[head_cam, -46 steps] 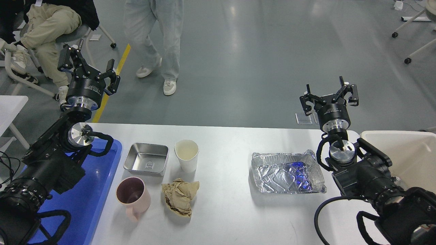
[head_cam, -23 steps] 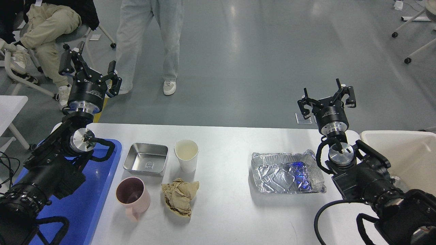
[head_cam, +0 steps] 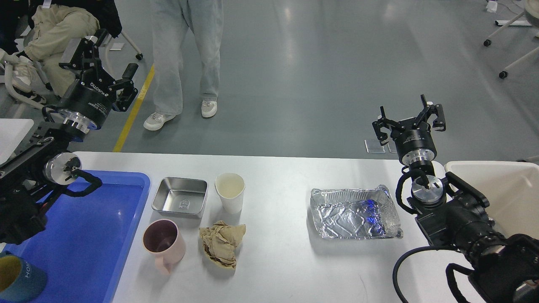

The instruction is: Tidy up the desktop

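Table (head_cam: 278, 261): steel tray (head_cam: 180, 197), paper cup (head_cam: 230, 191), pink mug (head_cam: 164, 243), crumpled paper (head_cam: 221, 243) near left edge; foil tray (head_cam: 353, 213) toward right. Left pincer (head_cam: 97, 63), right pincer (head_cam: 409, 121): wide, empty, raised beyond far edge. Step judged: choosing 1st item; next calls for descent.

The white counter (head_cam: 286, 252) carries a blue tray (head_cam: 97, 235) at its left end. Just right of the tray sit a steel pan (head_cam: 180, 197) and a paper cup (head_cam: 230, 192), with a pink mug (head_cam: 163, 244) and crumpled brown paper (head_cam: 221, 243) nearer the front. A crinkled foil tray (head_cam: 353, 212) lies well apart toward the right.
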